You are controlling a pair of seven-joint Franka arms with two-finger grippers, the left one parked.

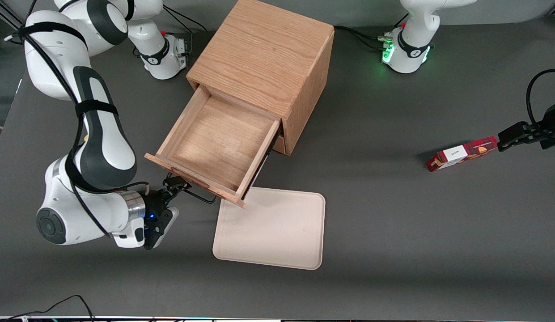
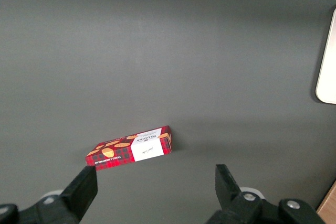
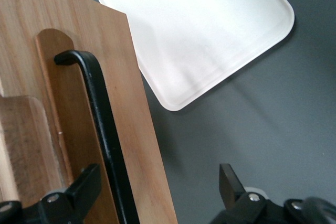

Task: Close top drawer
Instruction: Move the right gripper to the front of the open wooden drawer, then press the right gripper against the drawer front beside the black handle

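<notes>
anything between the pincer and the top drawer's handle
Nothing: in the right wrist view the open pincer straddles the black handle on the top drawer front.

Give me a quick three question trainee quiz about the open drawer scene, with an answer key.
1. True or false: the top drawer is pulled out and empty.
2. The gripper is at what: A) drawer handle, B) cabinet top, C) snack box?
3. Fill in: a corner of the drawer front overhangs the cream ____.

Key: 1 true; 2 A, jaws open astride the handle; 3 tray.
</notes>
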